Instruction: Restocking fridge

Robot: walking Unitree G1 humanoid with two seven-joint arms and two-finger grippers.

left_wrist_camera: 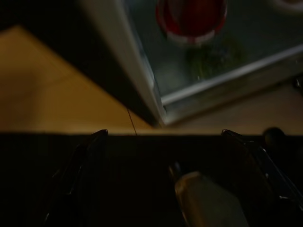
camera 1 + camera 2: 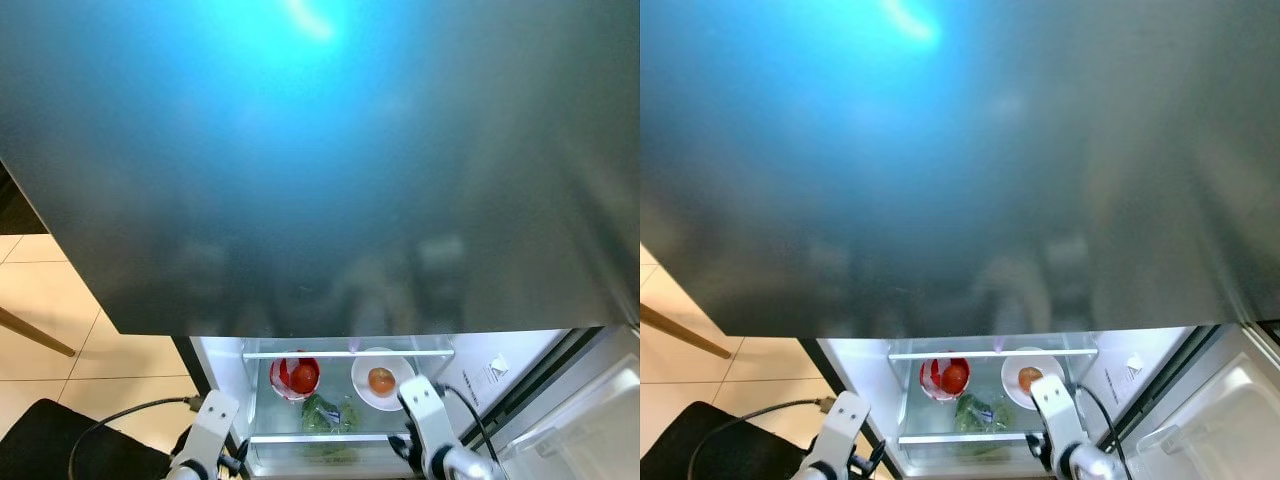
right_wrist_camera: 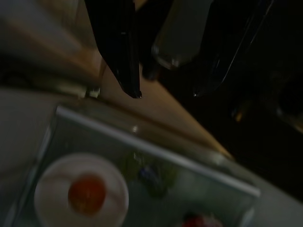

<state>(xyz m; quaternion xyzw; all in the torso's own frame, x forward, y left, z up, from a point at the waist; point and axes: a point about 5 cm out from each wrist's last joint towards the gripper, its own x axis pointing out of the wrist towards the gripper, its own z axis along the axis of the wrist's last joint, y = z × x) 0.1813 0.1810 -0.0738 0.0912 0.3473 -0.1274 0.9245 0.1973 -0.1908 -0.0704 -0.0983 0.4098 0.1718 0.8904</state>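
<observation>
Fridge shelf (image 2: 345, 354): one bowl (image 2: 294, 376), one plate (image 2: 382, 379), two tomatoes (image 2: 381, 380).

The closed upper door (image 2: 320, 160) takes most of the frame. Below it, at bottom centre, the open fridge compartment (image 2: 345, 400) holds a bowl (image 2: 294, 377) on the left, a plate (image 2: 382, 379) with a tomato (image 2: 381, 380) on the right, and greens (image 2: 330, 413) before them.

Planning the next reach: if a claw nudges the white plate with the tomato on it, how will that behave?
The tomato is round and sits loose, so it may roll off. The white plate looks shallow and smooth, likely sliding easily on the glass shelf.
</observation>
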